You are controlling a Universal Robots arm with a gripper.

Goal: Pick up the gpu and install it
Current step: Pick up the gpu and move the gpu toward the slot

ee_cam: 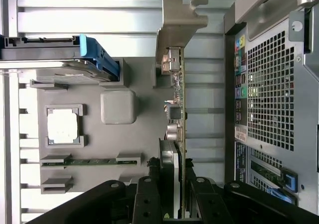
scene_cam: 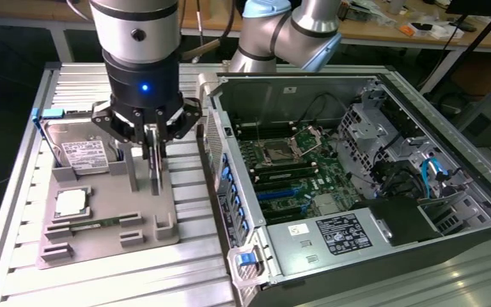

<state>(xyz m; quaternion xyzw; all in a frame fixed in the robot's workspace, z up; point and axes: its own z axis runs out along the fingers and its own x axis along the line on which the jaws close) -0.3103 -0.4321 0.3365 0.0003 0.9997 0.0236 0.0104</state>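
Note:
The gpu hangs on edge in my gripper above the grey holder tray, a thin dark card seen edge-on. In the wrist view the gpu runs as a narrow strip with its silvery metal bracket at the far end. My gripper is straight above it, its black fingers pressed against both faces of the card, so my gripper is shut on the gpu. The card's lower edge is clear above the tray.
On the holder tray are a silver hard drive in a blue frame, a square processor and a green memory stick. The open computer case lies at the exterior view's right, motherboard exposed, its wall close beside the tray.

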